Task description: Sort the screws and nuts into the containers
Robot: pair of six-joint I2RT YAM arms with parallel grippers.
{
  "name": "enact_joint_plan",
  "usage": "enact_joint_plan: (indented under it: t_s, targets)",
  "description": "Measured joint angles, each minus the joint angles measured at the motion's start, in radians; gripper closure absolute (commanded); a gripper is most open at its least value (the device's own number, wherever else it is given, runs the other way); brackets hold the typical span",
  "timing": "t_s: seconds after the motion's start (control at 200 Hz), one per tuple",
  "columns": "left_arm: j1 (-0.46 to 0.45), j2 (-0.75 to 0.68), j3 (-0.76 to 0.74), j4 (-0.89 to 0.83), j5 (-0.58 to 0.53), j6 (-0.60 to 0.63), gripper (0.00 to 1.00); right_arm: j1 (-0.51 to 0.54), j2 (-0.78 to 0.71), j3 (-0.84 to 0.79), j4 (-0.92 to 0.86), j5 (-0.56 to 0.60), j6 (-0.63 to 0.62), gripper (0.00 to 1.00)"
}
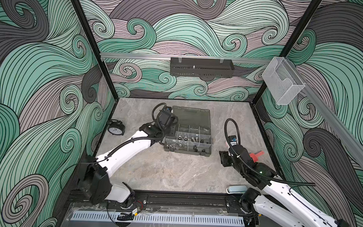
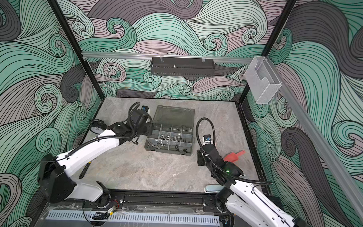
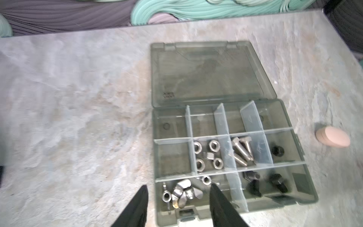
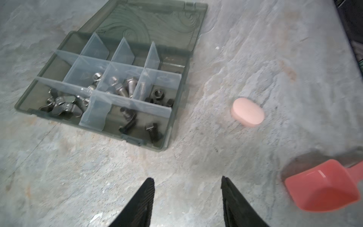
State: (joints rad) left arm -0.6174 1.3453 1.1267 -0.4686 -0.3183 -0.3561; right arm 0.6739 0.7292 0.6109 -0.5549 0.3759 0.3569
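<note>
A small black alarm clock (image 1: 116, 127) stands at the left edge of a grey marbled desk (image 1: 170, 171). Toward the desk's right side, a red scoop (image 4: 322, 188) lies near a flat pink oval disc (image 4: 247, 114), not touching it. A black perforated tray (image 1: 201, 67) hangs on the swirl-patterned back wall (image 1: 179, 30), and a clear box (image 1: 282, 82) on the right wall (image 1: 343, 82).

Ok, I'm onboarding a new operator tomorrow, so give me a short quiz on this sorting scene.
1. True or false: the lid of the organizer case is shut.
2. The right gripper is: A) shut tight, B) open and empty, C) clamped on the lid.
3. What pink thing lies on the table between the case and the red scoop?
Key: 1 false, it lies open and flat; 2 B; 3 an oval disc.
</note>
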Motion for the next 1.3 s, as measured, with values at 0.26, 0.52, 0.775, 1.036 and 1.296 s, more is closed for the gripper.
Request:
enact_joint_plan:
  t_s: [0.26,0.52,0.775,1.036,1.296]
  targets:
    - [0.18,-0.322,-0.462,0.357,-0.272,0.143,0.21,-0.217,0.037,-0.11,0.341,0.105,-0.15,0.4]
    - [0.478,-0.287,-0.674,0.578,-0.24,0.249,0.02,-0.46,0.302,-0.209,0.733,0.085,-0.259,0.01]
    - [0.607,-0.027,-0.686,0.806,-0.056,0.278,0.01,-0.564,0.626,-0.216,1.062,0.042,-0.309,0.01]
    - [0.626,0.13,-0.674,1.078,0.13,0.328,0.01,-0.614,0.819,-0.218,1.334,-0.106,-0.341,0.01]
    - [0.656,0.215,-0.687,1.164,0.195,0.33,0.01,-0.617,0.82,-0.218,1.386,-0.163,-0.35,0.01]
